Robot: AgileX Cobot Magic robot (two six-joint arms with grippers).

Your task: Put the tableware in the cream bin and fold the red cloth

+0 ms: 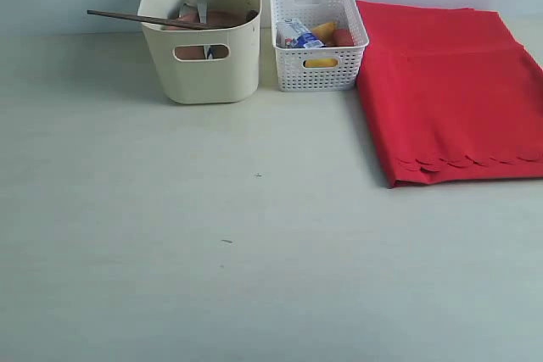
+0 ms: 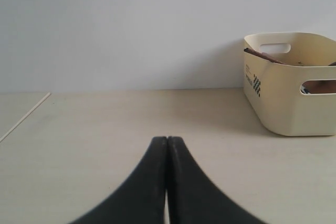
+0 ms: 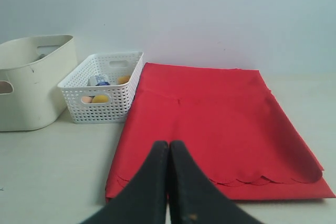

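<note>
Red cloth lies folded at the exterior view's right, scalloped edge on top; the tableware sits in the cream bin at upper left. Both steps look done. Left pincer and right pincer are pressed closed, empty; no further handling seems needed.

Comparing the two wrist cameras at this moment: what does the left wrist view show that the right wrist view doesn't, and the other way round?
Only the left wrist view: the left gripper, jaws shut, and a black checkered mark on the end of the cream bin. Only the right wrist view: the right gripper, jaws shut, the red cloth lying flat with its scalloped edge toward the camera, and the white basket holding food beside it. Both: the cream bin, the pale table and the plain wall.
</note>
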